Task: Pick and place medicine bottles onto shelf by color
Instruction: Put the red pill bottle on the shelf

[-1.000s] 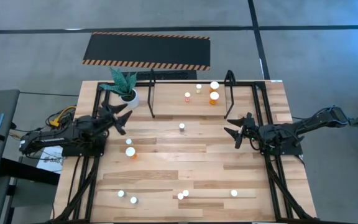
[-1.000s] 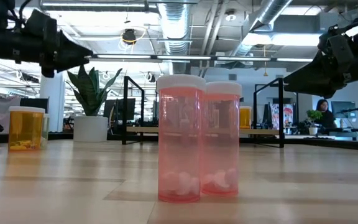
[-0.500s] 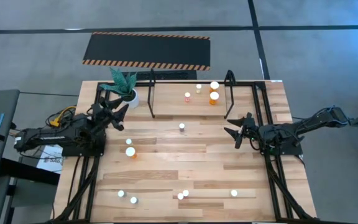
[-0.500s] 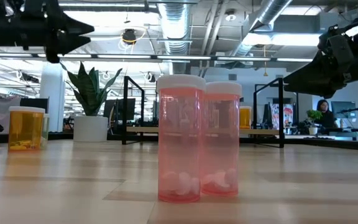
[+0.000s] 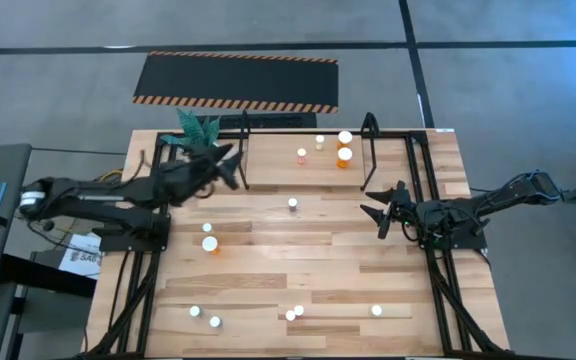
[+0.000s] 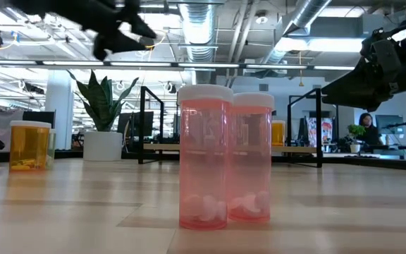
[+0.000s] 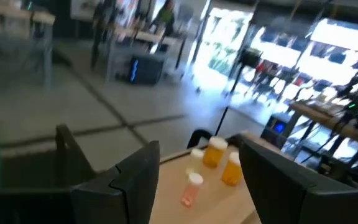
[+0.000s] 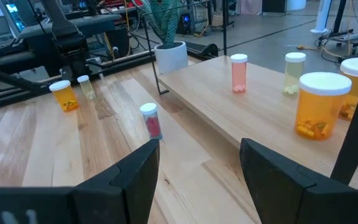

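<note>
Left end effector hangs empty, fingers apart, beside the shelf post; right end effector, also apart and empty, hovers near the shelf's other end.

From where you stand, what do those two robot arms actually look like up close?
Both arms are dark, nearly black, built of jointed segments. The left arm has a pale patch near its base end; yellow and orange cables bunch beside it. Each ends in a gripper with two flat, angular black fingers: the left gripper and the right gripper. Thin dark cabling runs along the right arm.
</note>
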Robot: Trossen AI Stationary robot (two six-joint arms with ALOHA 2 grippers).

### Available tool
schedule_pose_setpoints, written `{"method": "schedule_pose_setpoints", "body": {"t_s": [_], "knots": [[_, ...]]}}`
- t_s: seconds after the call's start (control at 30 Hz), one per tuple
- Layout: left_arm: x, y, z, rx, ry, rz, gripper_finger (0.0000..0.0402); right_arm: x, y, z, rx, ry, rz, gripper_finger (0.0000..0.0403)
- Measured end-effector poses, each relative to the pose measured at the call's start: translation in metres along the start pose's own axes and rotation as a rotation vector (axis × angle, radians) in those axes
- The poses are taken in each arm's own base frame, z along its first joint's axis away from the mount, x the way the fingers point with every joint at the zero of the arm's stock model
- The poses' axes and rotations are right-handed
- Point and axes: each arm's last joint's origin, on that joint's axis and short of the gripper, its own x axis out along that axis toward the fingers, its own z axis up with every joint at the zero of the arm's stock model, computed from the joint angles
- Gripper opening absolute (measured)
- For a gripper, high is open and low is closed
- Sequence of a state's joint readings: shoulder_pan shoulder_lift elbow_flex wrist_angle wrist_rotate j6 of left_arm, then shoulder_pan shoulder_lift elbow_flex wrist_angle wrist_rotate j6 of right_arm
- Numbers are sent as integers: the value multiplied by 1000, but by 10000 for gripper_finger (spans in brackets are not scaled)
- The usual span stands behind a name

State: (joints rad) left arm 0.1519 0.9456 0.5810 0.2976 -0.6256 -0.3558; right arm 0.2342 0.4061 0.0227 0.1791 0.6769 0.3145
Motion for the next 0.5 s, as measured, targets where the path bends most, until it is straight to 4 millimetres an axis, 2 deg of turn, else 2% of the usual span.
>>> {"method": "schedule_pose_setpoints", "body": {"t_s": [0.23, 0.5], "knots": [[55, -36, 3, -57, 188, 126, 208, 0, 0, 0, 0, 0, 0, 244], [112, -66, 1, -129, 337, 261, 208, 0, 0, 0, 0, 0, 0, 244]]}}
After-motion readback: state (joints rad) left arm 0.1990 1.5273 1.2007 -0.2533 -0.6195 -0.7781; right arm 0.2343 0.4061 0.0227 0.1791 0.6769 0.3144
